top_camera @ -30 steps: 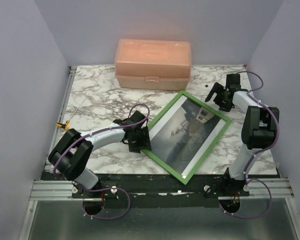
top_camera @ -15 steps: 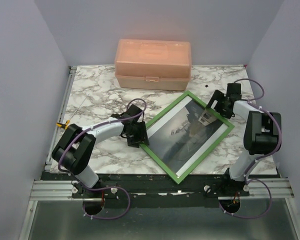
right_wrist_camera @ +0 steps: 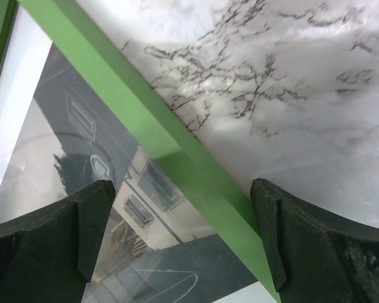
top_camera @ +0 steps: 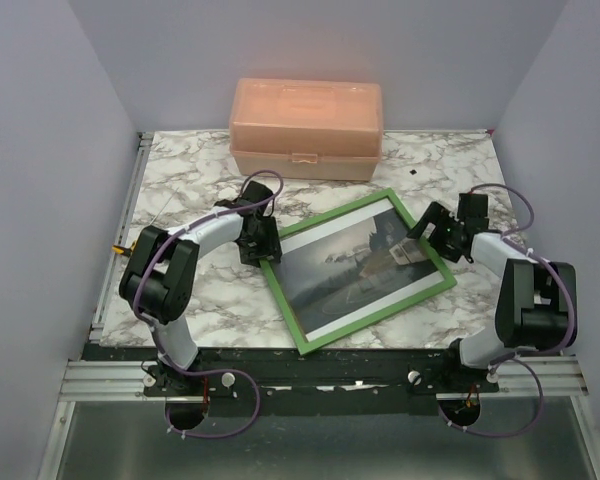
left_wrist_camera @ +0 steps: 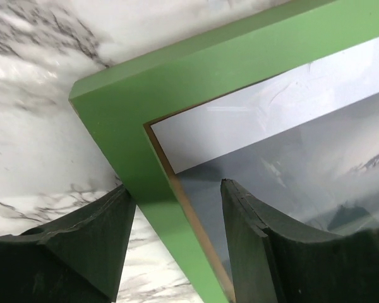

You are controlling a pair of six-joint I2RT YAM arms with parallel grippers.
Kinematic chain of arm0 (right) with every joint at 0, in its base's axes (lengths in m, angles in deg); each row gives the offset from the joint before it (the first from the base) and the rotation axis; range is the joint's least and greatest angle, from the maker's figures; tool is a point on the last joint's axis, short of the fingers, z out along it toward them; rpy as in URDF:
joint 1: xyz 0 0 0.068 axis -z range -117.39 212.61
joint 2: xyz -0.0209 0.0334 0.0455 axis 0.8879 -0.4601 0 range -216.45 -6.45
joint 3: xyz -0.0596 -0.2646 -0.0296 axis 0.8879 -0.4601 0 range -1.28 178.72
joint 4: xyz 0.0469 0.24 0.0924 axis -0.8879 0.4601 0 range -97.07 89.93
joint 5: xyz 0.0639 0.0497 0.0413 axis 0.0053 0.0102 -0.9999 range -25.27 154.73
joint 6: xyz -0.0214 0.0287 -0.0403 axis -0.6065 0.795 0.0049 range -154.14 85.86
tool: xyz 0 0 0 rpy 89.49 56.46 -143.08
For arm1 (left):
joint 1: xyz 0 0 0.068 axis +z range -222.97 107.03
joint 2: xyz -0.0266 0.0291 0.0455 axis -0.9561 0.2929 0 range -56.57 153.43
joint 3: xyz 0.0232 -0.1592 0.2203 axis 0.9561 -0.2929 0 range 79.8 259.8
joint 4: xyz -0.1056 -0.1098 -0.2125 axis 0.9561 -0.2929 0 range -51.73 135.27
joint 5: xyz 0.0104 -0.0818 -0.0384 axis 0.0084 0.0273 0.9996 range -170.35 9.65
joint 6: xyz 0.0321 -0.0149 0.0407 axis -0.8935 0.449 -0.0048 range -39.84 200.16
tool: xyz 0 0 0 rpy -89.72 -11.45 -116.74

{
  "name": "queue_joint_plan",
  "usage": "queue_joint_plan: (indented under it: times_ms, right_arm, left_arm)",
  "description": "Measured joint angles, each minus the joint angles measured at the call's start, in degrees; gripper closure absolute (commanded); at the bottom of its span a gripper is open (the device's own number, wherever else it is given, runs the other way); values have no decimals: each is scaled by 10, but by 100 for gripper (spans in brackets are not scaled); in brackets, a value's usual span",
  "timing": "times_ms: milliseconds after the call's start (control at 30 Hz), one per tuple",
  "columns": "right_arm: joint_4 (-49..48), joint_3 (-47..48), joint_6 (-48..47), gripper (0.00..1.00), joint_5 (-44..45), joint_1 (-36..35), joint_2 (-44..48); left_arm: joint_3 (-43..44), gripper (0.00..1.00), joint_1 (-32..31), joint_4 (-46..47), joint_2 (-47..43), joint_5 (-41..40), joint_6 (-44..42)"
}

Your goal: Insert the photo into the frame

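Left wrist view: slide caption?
Left end effector straddles one rail of the frame near its corner; photo shows inside.

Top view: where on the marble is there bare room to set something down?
Bare table lies left of the peach box, out to the far-left corner, and right of it at the far-right corner. The middle is crowded: the frame, with the left fingers and right fingers over its edges.
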Motion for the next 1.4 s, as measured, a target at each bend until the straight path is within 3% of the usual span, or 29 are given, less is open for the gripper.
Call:
queue_joint_plan:
  times_ms: [500,833,967,1167,1400]
  right_arm:
    - [-45,-143,34,0,-116,4,128]
    - [-4,-223,82,0,-145,4,252]
    - [29,-250,102,0,-150,3,309]
    - [45,-271,128,0,-156,3,346]
    - [64,-257,141,0,-156,1,336]
  left_arm:
    - [127,41,43,-78,89,-50,-65]
    - [138,38,49,-78,97,-61,-77]
    - [138,31,49,-77,97,-61,-78]
    - [138,9,45,-68,96,-59,-75]
    - [118,1,43,-46,80,-58,-71]
